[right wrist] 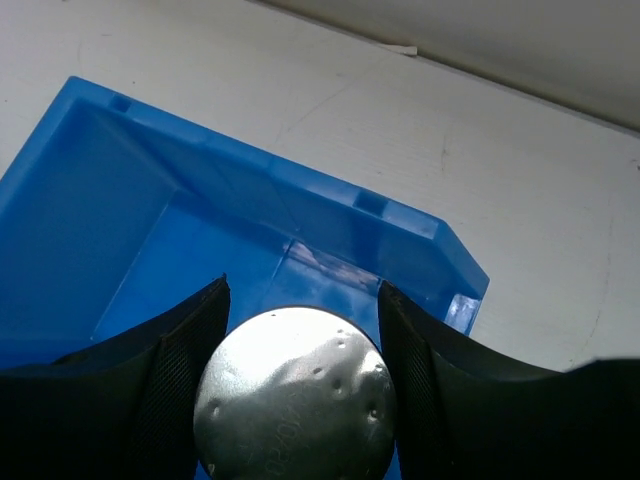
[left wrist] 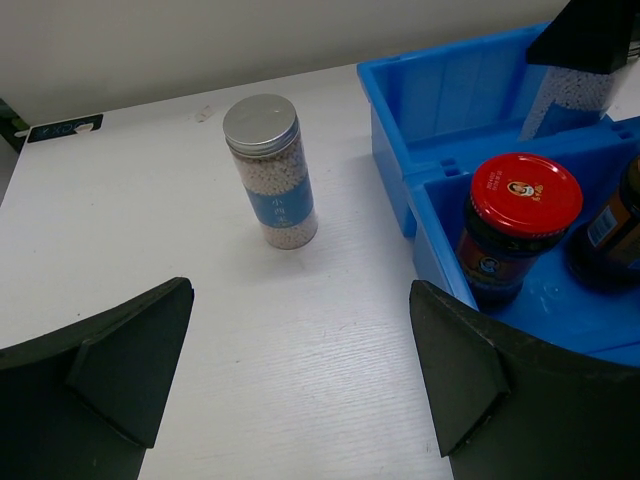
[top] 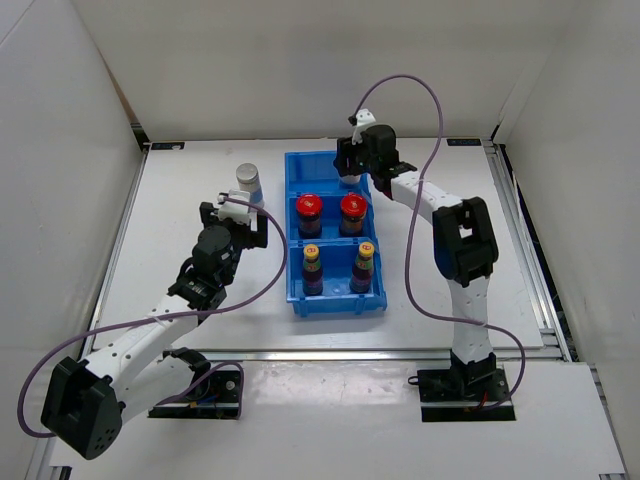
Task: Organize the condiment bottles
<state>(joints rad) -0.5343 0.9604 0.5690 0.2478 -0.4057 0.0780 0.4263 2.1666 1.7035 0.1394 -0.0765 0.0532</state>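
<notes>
Clamped in the right gripper (right wrist: 302, 292): 1 shaker (right wrist: 295, 405), fingers against the sides of its silver cap, low inside the far compartment of the bin (top: 335, 303); cannot tell whether touching the floor. Left gripper (left wrist: 300, 290) spread wide, holding nothing, well above the table (top: 190, 200) just left of the bin. Ahead of it, upright on the table and apart from the bin wall: the 2nd shaker (left wrist: 270, 170). In the middle compartment, 2 red-lidded jars (top: 309, 213) side by side. In the near compartment, 2 yellow-capped bottles (top: 312, 268), upright.
</notes>
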